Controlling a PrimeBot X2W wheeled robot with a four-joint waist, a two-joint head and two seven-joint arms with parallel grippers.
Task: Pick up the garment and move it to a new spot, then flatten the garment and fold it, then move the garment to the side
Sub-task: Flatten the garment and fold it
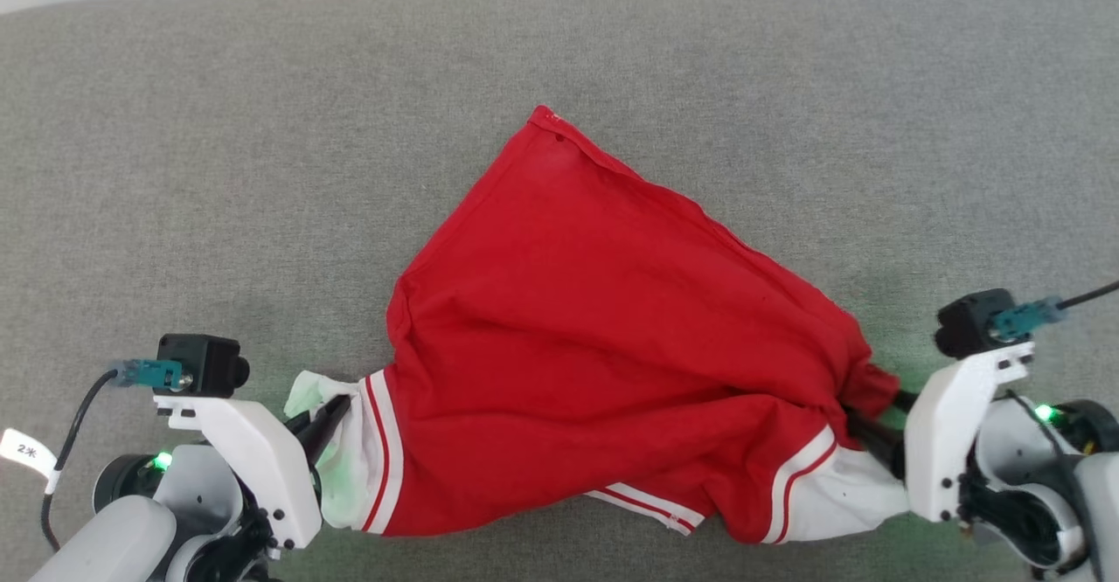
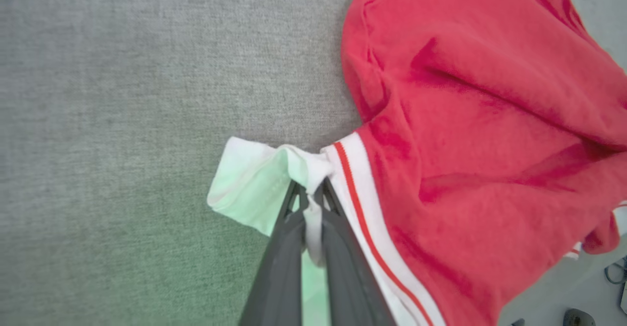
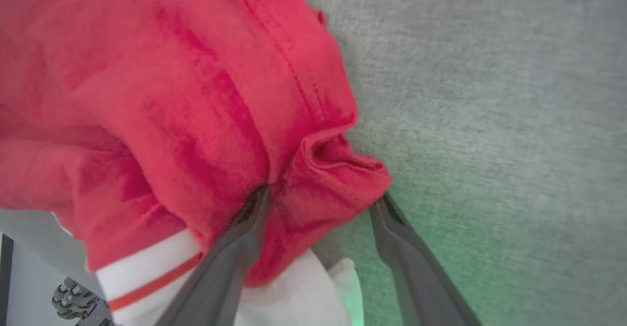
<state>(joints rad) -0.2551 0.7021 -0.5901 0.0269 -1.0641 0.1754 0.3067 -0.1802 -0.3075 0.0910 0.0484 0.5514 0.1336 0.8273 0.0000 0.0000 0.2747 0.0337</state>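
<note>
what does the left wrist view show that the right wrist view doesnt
Left wrist view: the left gripper shut on a white sleeve end of the garment. Right wrist view: the right gripper open, its fingers apart on either side of a bunched red fold. Shared: the garment's red body, its white-red-white trim and the grey cloth surface.

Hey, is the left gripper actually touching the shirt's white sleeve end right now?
Touching. The left wrist view shows the left gripper with its jaws pinched shut on the white sleeve end of the garment.
</note>
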